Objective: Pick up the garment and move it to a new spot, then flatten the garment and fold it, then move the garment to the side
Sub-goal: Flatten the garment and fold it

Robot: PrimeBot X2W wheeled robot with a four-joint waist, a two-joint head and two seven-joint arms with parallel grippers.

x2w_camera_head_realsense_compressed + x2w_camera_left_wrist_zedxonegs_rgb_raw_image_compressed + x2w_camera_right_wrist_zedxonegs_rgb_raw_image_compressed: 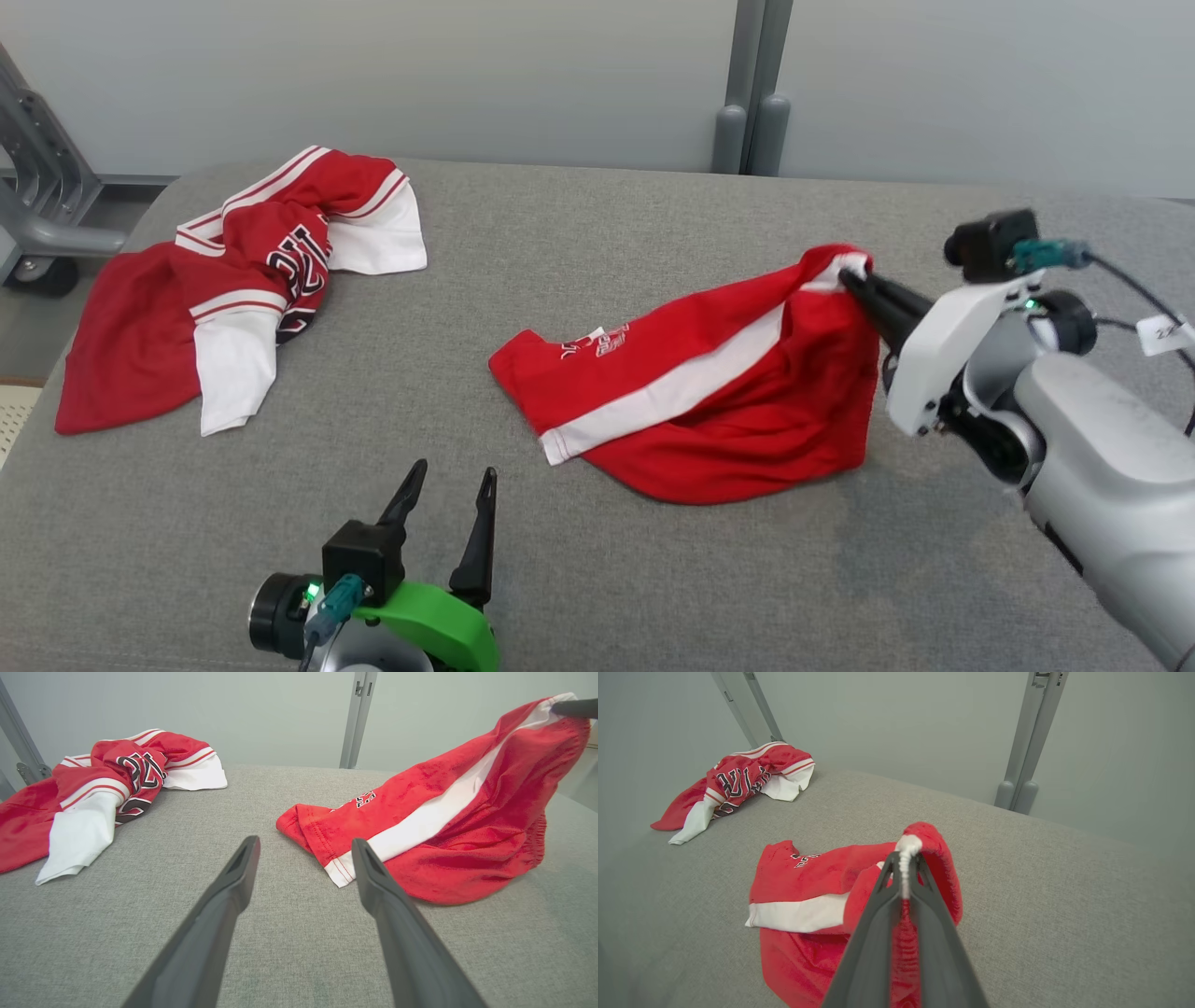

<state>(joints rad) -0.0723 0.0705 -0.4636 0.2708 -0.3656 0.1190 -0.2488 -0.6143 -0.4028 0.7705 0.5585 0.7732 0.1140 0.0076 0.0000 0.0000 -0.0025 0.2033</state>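
Grey worktop (653,579). Crumpled red-and-white jersey (243,280) lies well ahead and to the left of the left gripper (453,469). Red shorts (709,401) with a white stripe trail from the right gripper (854,277) onto the worktop. Right gripper is clamped on the lifted waistband. Left gripper is spread wide, holding nothing.

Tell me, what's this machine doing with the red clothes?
The robot is working on a pair of red shorts on a grey table. Its right gripper is shut on one end of the shorts and holds that end up, while the rest lies on the table. Its left gripper is open and empty, near the front of the table. A crumpled red and white jersey lies untouched at the far left.
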